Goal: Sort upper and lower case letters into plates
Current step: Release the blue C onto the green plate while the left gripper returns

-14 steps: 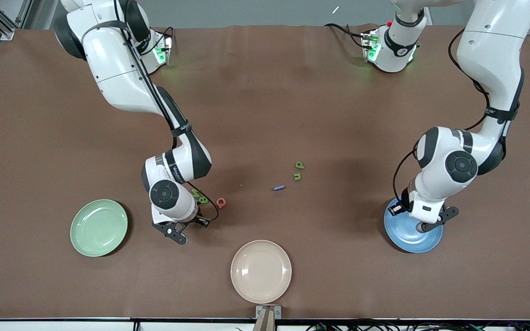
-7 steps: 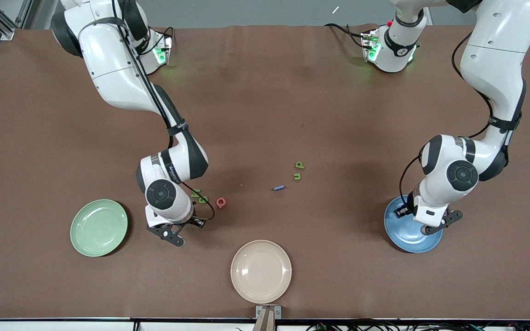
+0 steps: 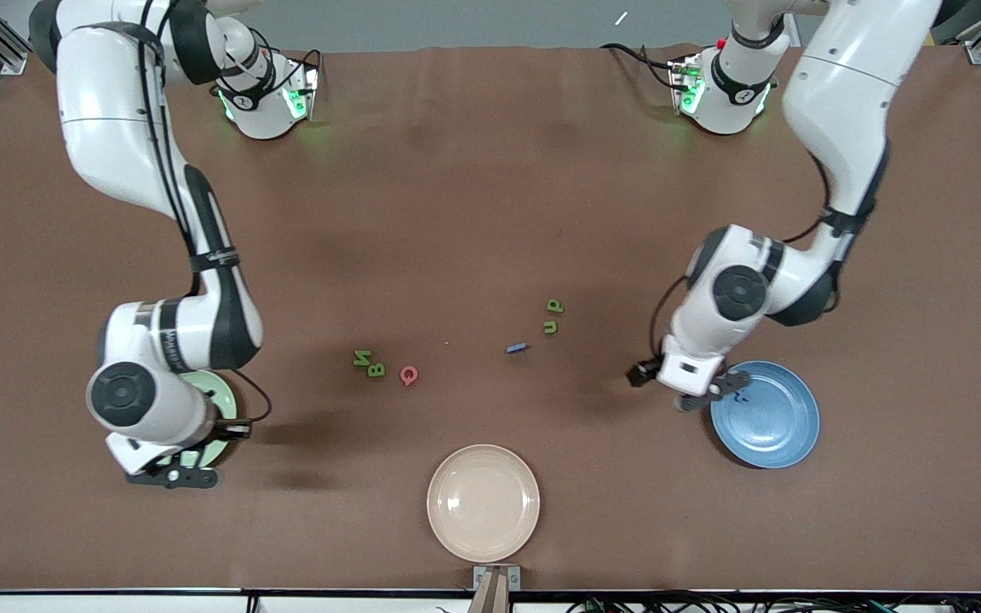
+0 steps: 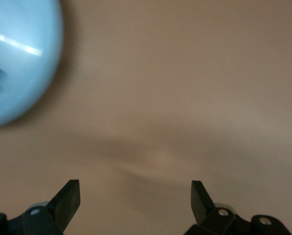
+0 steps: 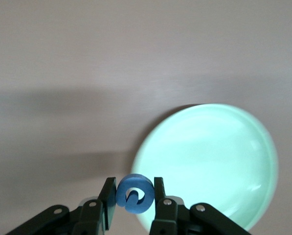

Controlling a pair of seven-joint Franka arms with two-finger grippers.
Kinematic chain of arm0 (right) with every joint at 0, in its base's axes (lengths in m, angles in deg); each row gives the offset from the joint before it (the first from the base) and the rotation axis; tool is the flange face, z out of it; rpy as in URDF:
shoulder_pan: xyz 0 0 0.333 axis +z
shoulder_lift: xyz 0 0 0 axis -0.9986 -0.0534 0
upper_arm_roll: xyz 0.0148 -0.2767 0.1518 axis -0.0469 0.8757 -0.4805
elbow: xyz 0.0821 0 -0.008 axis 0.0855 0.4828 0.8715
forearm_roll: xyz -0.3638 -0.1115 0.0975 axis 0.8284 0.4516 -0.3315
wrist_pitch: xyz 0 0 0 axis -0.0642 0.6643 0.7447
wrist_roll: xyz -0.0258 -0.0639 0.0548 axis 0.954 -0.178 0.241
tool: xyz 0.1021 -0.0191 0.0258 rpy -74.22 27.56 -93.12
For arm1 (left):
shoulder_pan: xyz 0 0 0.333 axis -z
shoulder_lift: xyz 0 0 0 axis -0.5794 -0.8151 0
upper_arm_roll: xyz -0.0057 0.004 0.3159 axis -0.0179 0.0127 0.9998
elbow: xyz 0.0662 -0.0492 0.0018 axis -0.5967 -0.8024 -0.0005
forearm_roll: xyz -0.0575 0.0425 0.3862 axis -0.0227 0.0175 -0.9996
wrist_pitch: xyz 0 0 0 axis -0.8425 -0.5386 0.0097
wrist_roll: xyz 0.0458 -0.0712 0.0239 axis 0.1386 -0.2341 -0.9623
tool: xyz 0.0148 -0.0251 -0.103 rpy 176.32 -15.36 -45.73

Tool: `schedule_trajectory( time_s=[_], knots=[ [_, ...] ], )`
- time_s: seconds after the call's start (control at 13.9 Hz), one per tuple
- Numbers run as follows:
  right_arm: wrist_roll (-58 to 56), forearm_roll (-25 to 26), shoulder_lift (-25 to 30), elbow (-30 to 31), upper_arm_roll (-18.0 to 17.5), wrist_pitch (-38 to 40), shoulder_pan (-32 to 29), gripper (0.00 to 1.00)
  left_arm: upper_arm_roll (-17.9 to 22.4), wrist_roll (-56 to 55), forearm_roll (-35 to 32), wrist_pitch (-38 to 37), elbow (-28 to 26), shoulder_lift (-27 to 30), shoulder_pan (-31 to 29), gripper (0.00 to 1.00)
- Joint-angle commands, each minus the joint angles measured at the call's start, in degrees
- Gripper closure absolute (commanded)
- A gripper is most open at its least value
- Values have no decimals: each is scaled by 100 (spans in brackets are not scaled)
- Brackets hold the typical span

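Brown matting covers the table (image 3: 473, 187), which carries three plates toward its camera-side edge: a pale green plate (image 3: 220, 398) at the right arm's end, a blue plate (image 3: 767, 417) at the left arm's end, and a cream plate (image 3: 483, 502) between them, nearest the edge.

We judge the step in hand to be the drop of the blue G (image 5: 134, 194) into the pale green plate. The right gripper (image 5: 134, 198) pinches this letter between closed fingers and hangs over the plate's rim. We should centre the gripper above the plate's middle, lower it close to the surface, then release, so the light letter does not bounce out.

The left gripper (image 4: 135, 198) has its fingers spread wide and empty, over bare table beside the blue plate, where a small blue letter (image 3: 741, 397) lies near the rim.

Mid-table we still have the green N (image 3: 361, 358) and B (image 3: 376, 369), red Q (image 3: 408, 375), a blue piece (image 3: 516, 347), and green u (image 3: 550, 327) and p (image 3: 554, 305).
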State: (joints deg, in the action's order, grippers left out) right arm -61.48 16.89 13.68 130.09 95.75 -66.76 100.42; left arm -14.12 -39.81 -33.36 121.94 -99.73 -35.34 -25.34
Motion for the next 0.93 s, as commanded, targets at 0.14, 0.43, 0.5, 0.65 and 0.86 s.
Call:
schedule_trajectory(
  time_s=[0.14,0.43,0.5,0.65,0.86],
  knots=[
    [-600,-21,-65,180,-9,-33,-259,30,50,-51,-166,-39,-187,95,1013,10],
    [-522,-39,-56,251,-18,-138,-163,2,-20,888,-166,14,-231,-28,1497,21],
    [-495,-100,-39,242,-53,-103,-110,2,-29,1056,-166,14,-249,-37,1515,26],
    [335,-694,-12,242,-88,-68,109,2,-38,1276,-166,14,-310,-98,1673,35],
    [2109,-1014,-3,242,-80,-68,785,2,-47,1514,-314,31,-293,-239,1674,38]
  ],
)
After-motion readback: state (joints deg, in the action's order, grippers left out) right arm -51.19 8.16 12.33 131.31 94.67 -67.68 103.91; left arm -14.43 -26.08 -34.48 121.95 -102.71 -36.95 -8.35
